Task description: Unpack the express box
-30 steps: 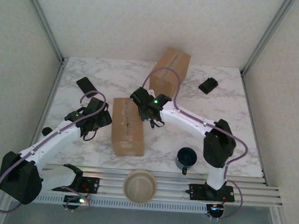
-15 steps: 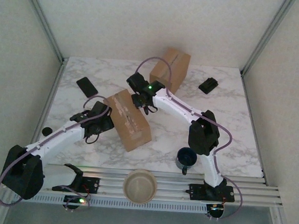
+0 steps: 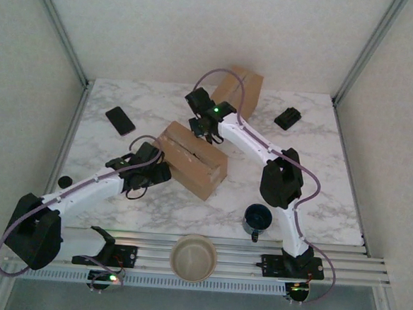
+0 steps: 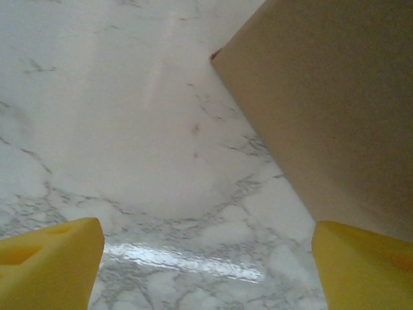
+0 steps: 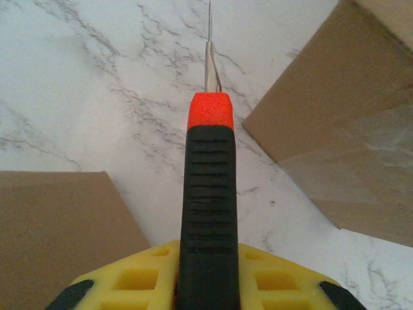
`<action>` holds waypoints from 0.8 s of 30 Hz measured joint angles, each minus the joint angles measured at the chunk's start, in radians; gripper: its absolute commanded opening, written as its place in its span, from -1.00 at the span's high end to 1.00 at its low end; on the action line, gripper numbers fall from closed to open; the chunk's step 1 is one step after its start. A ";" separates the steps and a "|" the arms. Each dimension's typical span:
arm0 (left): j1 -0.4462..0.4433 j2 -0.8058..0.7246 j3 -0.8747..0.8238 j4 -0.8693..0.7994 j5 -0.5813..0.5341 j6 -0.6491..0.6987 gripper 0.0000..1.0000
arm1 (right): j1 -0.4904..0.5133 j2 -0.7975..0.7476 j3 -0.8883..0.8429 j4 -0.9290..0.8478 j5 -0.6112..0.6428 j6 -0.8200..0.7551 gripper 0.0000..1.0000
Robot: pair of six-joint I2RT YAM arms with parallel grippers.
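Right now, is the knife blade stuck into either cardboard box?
No, the knife points its blade out over the bare marble table, in the gap between the taped box and the other box.

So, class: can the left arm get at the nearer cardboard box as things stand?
Probably yes: its open end effector sits right beside the box, nothing blocking on the marble table.

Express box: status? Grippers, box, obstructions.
Left gripper open beside express box. Right gripper shut on utility knife, blade out, above table at box's far end. Box closed. Second box close behind, near blade.
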 measured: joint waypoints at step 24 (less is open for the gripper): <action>0.096 -0.069 0.412 -0.214 -0.109 0.094 -0.67 | -0.079 -0.477 -0.457 0.054 0.190 0.025 1.00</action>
